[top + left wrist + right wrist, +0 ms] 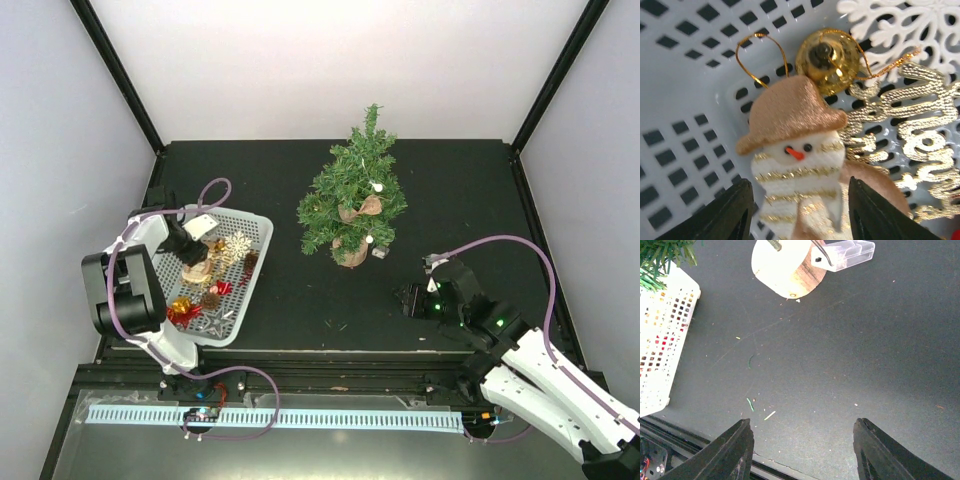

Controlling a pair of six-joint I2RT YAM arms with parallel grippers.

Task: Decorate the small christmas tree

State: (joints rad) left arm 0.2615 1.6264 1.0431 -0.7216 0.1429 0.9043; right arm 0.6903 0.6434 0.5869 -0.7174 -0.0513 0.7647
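Observation:
The small christmas tree (352, 200) stands upright mid-table on its wood-slice base (782, 270), with a burlap bow (368, 208) on its branches. My left gripper (797, 210) is down inside the white basket (255, 225). It is open, with its fingers either side of a snowman ornament (795, 160) in a tan hat, small gaps showing on both sides. A gold bell (827, 60), a white snowflake (895, 30) and gold lettering (920, 145) lie beside the snowman. My right gripper (802, 445) hangs open and empty over bare table, to the right of the tree and nearer the front edge.
The basket also holds red, gold and pinecone ornaments (205, 300). A clear plastic box (845, 252) lies against the tree's base. Loose green needles (750, 404) dot the black table. White walls close in the table's back and sides.

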